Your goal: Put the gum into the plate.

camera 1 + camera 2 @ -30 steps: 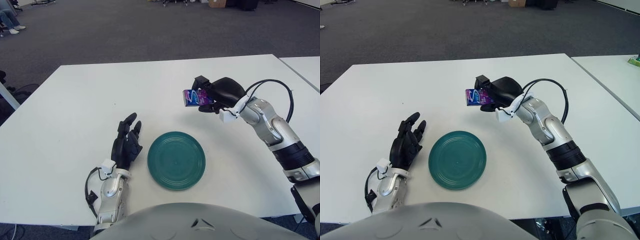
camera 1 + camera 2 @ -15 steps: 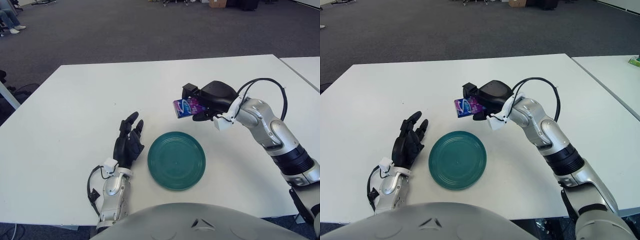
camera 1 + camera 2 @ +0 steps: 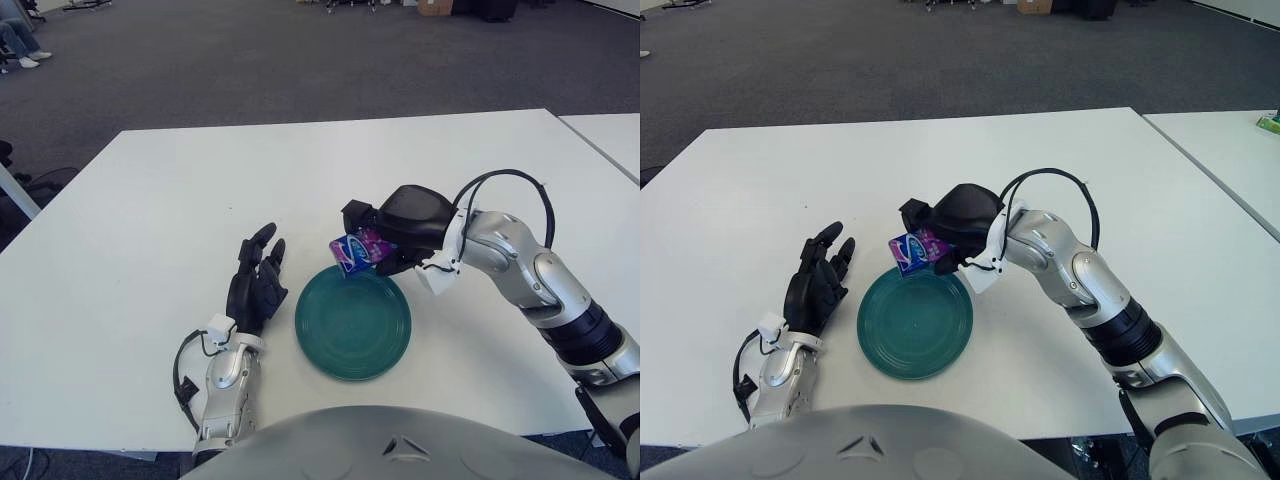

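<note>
A purple and blue gum pack point(image 3: 352, 251) is held in my right hand point(image 3: 385, 232), just above the far rim of the teal plate point(image 3: 352, 330). The same gum pack point(image 3: 912, 250) is tilted, its blue end pointing left and down, and it hangs over the plate's far edge point(image 3: 915, 283). My right arm point(image 3: 520, 275) reaches in from the right. My left hand point(image 3: 254, 285) shows to the left of the plate, fingers spread, holding nothing.
The white table point(image 3: 150, 200) carries only the plate and the hands. A second white table point(image 3: 610, 135) stands to the right with a narrow gap between. Grey carpet floor point(image 3: 250, 60) lies beyond the far edge.
My right hand has carried the gum down and to the left, from well behind the plate to just over its far rim. The left hand has stayed put.
</note>
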